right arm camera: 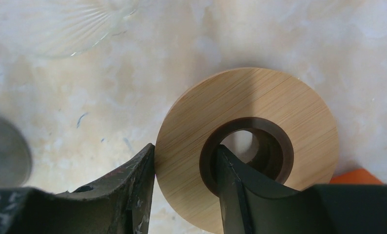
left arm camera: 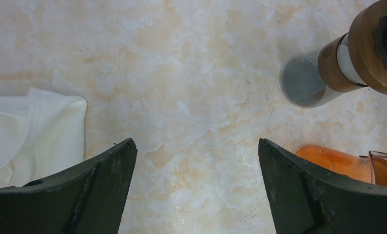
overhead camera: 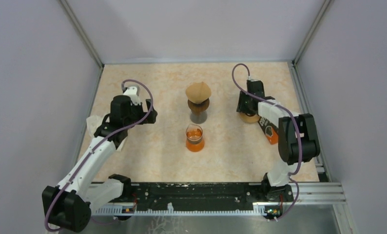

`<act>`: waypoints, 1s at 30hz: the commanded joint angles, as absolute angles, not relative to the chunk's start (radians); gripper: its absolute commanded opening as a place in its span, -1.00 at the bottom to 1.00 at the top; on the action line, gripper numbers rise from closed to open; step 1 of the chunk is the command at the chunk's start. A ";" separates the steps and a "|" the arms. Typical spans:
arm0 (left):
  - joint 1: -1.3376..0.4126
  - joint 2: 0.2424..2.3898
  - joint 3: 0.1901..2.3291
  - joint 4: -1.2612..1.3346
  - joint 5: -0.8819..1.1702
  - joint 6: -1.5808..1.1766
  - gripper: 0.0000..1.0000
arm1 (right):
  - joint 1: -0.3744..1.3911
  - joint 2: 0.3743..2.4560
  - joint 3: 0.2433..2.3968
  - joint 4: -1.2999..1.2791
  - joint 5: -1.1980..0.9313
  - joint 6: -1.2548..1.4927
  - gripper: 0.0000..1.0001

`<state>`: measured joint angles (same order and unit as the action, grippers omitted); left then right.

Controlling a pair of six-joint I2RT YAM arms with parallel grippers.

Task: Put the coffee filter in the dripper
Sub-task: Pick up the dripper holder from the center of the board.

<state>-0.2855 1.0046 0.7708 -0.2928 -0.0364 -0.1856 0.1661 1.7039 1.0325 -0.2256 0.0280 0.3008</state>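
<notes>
Firmly, the right gripper (right arm camera: 184, 151) pinches the wooden ring (right arm camera: 260, 97) at its rim; the left gripper (left arm camera: 196, 141) hangs spread over open table (left arm camera: 182, 58).

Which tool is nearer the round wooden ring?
Right: the right tool straddles the rim of the round wooden ring; the left tool is far off, beside a white cloth.

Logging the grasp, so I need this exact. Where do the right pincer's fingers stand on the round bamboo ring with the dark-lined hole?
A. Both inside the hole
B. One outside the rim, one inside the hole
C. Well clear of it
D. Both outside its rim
B: the right pincer straddles the band of the round bamboo ring, with one finger against the outer edge and the other inside the hole.
</notes>
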 commanded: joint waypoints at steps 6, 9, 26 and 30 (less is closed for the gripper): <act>-0.277 0.947 0.747 -0.261 -0.007 -0.172 0.98 | 0.245 1.466 0.965 -0.236 0.008 0.316 -0.42; -0.276 0.940 0.747 -0.261 0.000 -0.173 0.98 | 0.274 1.410 0.950 -0.267 0.008 0.309 -0.43; -0.264 0.903 0.738 -0.244 0.032 -0.175 0.98 | 0.511 1.111 0.978 -0.548 0.006 0.272 -0.46; -0.261 0.905 0.735 -0.240 0.052 -0.178 0.98 | 0.615 1.083 0.994 -0.580 0.037 0.274 -0.46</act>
